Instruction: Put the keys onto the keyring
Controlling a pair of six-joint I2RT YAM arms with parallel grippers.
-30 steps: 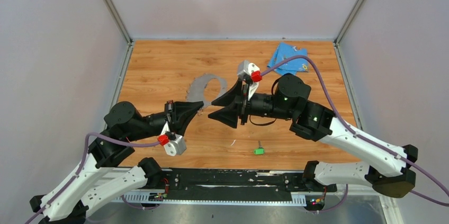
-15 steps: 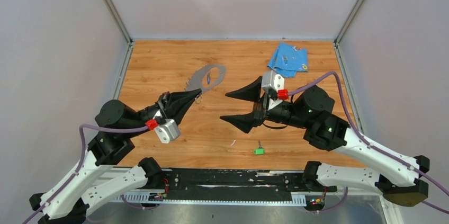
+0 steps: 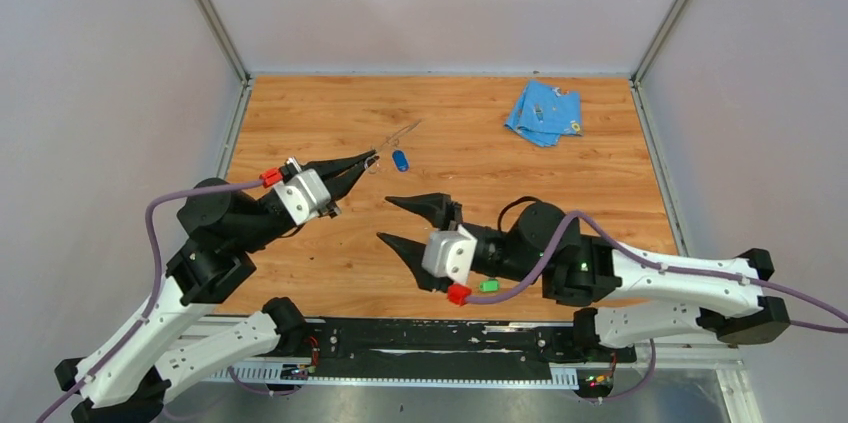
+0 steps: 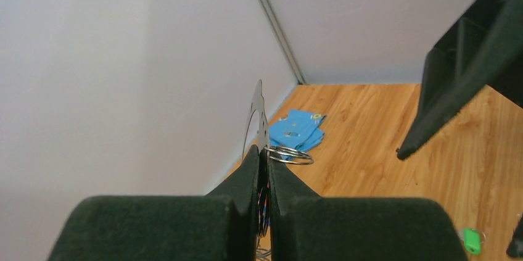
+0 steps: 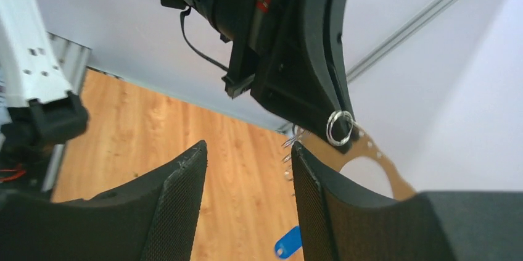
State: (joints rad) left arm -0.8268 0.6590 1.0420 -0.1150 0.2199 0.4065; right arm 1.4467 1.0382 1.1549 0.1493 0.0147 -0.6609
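Orange-brown wood-grain tabletop (image 3: 300, 108), grain running left to right, matte finish. Boxed on three sides by plain pale grey-lilac panels: back wall (image 3: 440, 3), left wall (image 3: 100, 93), right wall (image 3: 770, 93). Slim silver metal left corner post (image 3: 207, 11) and right corner post (image 3: 676, 11), both splaying outward in the overhead view. Thin metal strip (image 3: 440, 74) where the back wall meets the table. Long black mounting rail (image 3: 430, 338) along the near edge. Light even and diffuse; shadows soft.
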